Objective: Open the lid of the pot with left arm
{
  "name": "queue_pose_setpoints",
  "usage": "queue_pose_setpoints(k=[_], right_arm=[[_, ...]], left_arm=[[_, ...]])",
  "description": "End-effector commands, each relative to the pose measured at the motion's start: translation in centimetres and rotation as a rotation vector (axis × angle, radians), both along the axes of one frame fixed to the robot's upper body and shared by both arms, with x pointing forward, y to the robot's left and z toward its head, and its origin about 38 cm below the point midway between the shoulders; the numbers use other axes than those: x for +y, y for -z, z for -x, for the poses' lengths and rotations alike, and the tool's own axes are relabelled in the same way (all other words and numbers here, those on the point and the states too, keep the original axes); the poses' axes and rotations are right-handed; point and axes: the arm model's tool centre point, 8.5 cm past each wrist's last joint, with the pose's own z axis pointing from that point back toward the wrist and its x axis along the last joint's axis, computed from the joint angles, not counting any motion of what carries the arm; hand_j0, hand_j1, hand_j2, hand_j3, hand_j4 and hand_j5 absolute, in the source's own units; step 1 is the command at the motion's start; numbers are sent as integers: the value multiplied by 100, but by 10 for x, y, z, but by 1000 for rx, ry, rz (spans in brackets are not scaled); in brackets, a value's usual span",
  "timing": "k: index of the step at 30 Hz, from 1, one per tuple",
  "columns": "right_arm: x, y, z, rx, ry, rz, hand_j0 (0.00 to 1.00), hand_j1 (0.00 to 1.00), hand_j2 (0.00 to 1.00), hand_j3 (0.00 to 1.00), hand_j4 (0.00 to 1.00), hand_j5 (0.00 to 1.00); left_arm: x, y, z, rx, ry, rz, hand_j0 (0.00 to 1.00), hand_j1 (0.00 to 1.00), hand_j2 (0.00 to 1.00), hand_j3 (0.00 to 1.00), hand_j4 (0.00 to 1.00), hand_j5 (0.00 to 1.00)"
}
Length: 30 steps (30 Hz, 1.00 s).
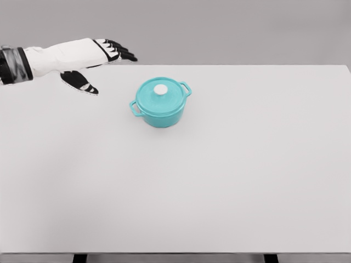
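Step in hand: approach, no contact yet. My left hand (107, 55), white shell with black fingers, upper left of frame, held over far-left part of white counter (230, 181); fingers spread and relaxed, thumb hanging below, holding nothing. Small round turquoise pot with two side handles (160, 102) sits upper centre of frame, right of and below my hand, well apart. Turquoise lid (162, 94) on pot, closed, white round knob (160, 89) at centre top. Next move, my judgement: swing hand right and down over knob, close fingers around it, lift straight up. Right arm not in frame.
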Motion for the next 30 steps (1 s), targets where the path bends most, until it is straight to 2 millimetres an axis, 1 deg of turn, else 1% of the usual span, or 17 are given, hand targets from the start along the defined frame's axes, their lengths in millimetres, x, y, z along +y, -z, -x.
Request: queue_pose_setpoints(k=[1, 2, 3, 4, 5, 6, 7, 9, 10, 12, 13, 15, 17, 19, 23, 26, 30], right_arm=[[0, 0, 0, 0, 0, 0, 100, 100, 100, 100, 100, 100], [0, 0, 1, 2, 0, 0, 100, 100, 100, 100, 100, 100], [0, 0, 0, 0, 0, 0, 100, 100, 100, 100, 100, 100], [0, 0, 1, 2, 0, 0, 100, 100, 100, 100, 100, 100], [0, 0, 0, 0, 0, 0, 100, 100, 100, 100, 100, 100], [0, 0, 0, 0, 0, 0, 100, 100, 100, 100, 100, 100], [0, 0, 0, 0, 0, 0, 100, 100, 100, 100, 100, 100], [0, 0, 1, 2, 0, 0, 100, 100, 100, 100, 100, 100], [0, 0, 1, 2, 0, 0, 100, 100, 100, 100, 100, 100], [0, 0, 1, 2, 0, 0, 100, 100, 100, 100, 100, 100], [0, 0, 1, 2, 0, 0, 100, 100, 100, 100, 100, 100], [0, 0, 1, 2, 0, 0, 100, 100, 100, 100, 100, 100], [0, 0, 1, 2, 0, 0, 100, 100, 100, 100, 100, 100], [0, 0, 0, 0, 0, 0, 100, 100, 100, 100, 100, 100], [0, 0, 1, 2, 0, 0, 100, 100, 100, 100, 100, 100], [0, 0, 1, 2, 0, 0, 100, 100, 100, 100, 100, 100], [0, 0, 1, 2, 0, 0, 100, 100, 100, 100, 100, 100]], left_arm=[[-3, 37, 1, 96, 9, -62, 100, 100, 100, 100, 100, 100], [-26, 49, -5, 121, 37, -37, 100, 100, 100, 100, 100, 100], [-45, 54, -7, 132, 64, -10, 100, 100, 100, 100, 100, 100], [-55, 54, -7, 130, 84, -10, 100, 100, 100, 100, 100, 100], [-73, 42, -11, 104, 120, -23, 100, 100, 100, 100, 100, 100], [-98, 33, -15, 79, 164, -40, 100, 100, 100, 100, 100, 100], [-113, 30, -20, 56, 175, -74, 100, 100, 100, 100, 100, 100], [-129, 31, -25, 40, 181, -94, 100, 100, 100, 100, 100, 100], [-142, 31, -24, 39, 200, -83, 100, 100, 100, 100, 100, 100], [-152, 40, -27, 56, 198, -88, 100, 100, 100, 100, 100, 100], [-150, 43, -32, 65, 182, -92, 100, 100, 100, 100, 100, 100], [-147, 35, -39, 56, 164, -108, 100, 100, 100, 100, 100, 100], [-145, 37, -45, 34, 142, -167, 100, 100, 100, 100, 100, 100], [-139, 45, -52, 18, 107, -250, 100, 100, 100, 100, 100, 100], [-135, 43, -54, 8, 98, -275, 100, 100, 100, 100, 100, 100], [-133, 43, -55, 7, 96, -278, 97, 97, 97, 97, 97, 97], [-137, 50, -53, 14, 108, -306, 91, 91, 91, 91, 91, 91]])
